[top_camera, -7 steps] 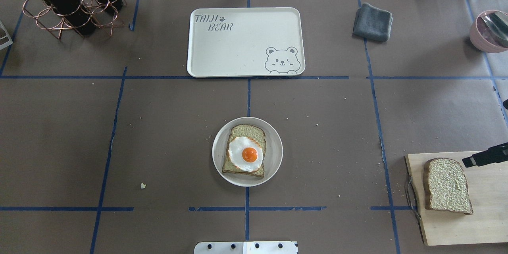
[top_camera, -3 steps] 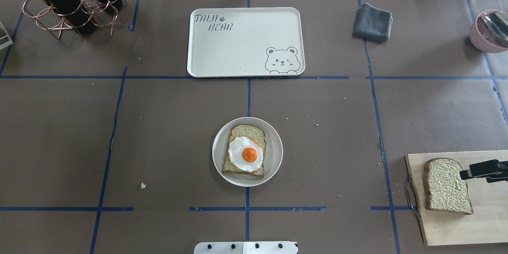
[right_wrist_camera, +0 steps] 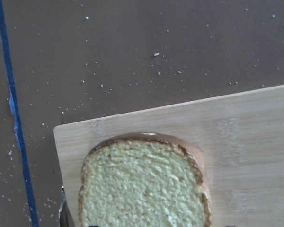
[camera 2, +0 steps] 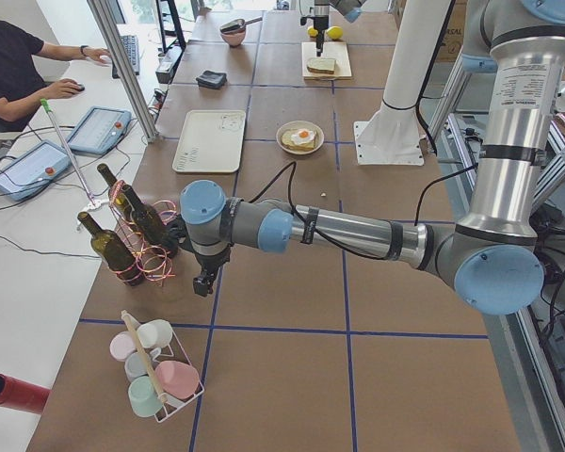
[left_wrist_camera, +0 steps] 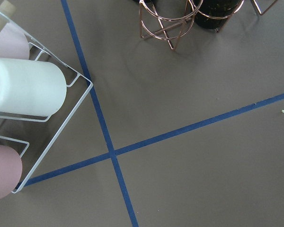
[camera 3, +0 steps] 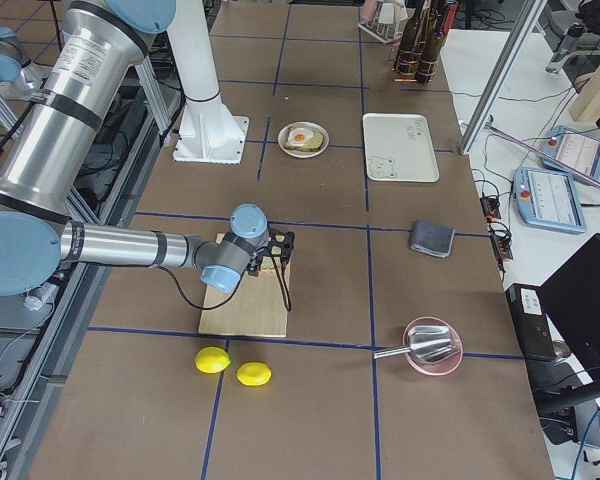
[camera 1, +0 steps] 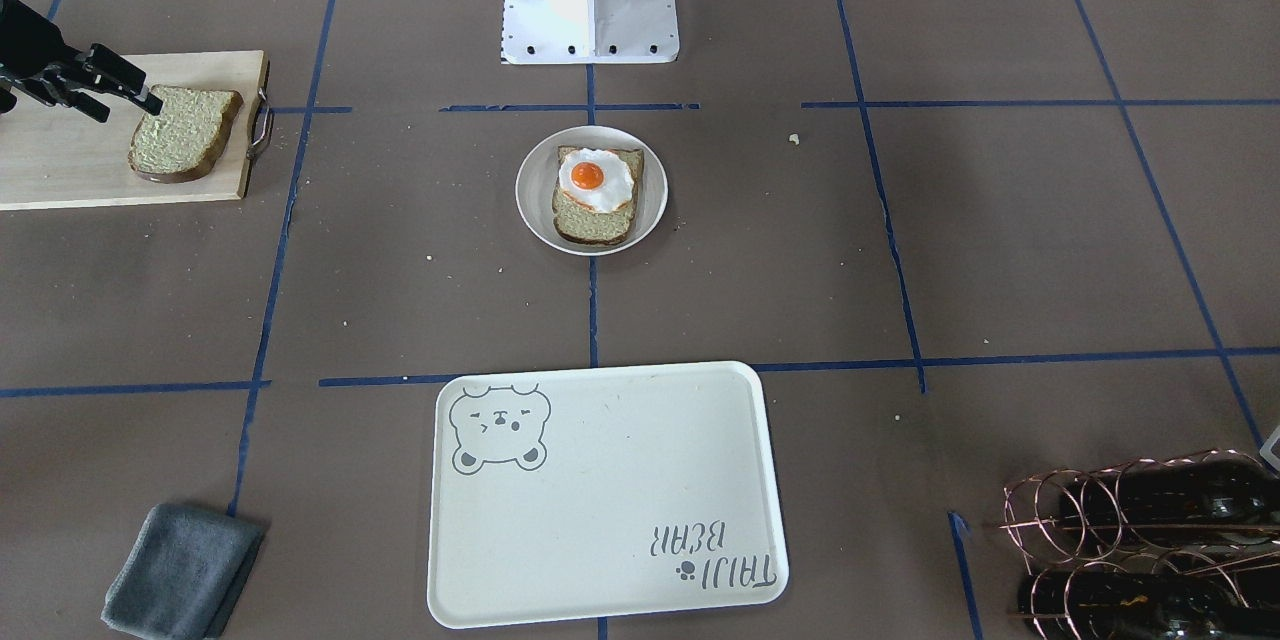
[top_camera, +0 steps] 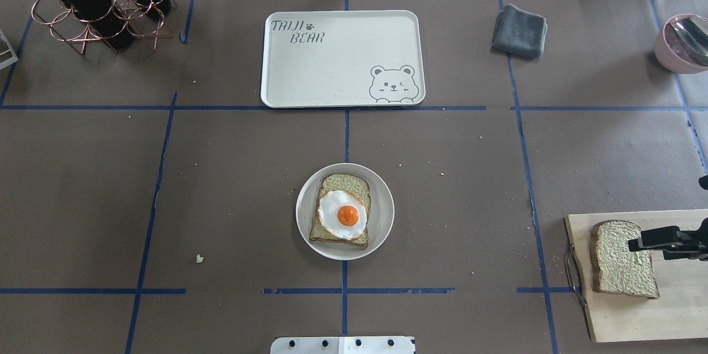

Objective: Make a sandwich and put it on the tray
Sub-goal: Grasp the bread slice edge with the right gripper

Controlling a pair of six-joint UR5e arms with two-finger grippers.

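Note:
One bread slice [top_camera: 342, 185] lies on a small round white plate [top_camera: 383, 213] at the table's middle, with the fried egg [top_camera: 344, 214] on top. A second slice [top_camera: 619, 268] lies flat on the wooden cutting board [top_camera: 680, 304] at the right. My right gripper [top_camera: 647, 249] hovers open over that slice's right edge; the right wrist view looks straight down on the slice [right_wrist_camera: 142, 189]. The tray [top_camera: 332, 66] stands bare at the far middle. My left gripper [camera 2: 202, 282] shows only in the exterior left view, near the bottle rack; it is open.
A copper rack of wine bottles [top_camera: 94, 5] stands far left and a folded grey cloth [top_camera: 519, 30] far right. A pink bowl with a spoon [top_camera: 680, 44] sits at the right edge. Two lemons [camera 3: 212, 360] lie beyond the board. A wire cup rack [camera 2: 155, 372] is near the left arm.
My right gripper has moved left and toward the robot, from beside the slice's upper right corner to over the slice's right edge. The bread, egg and tray have not moved.

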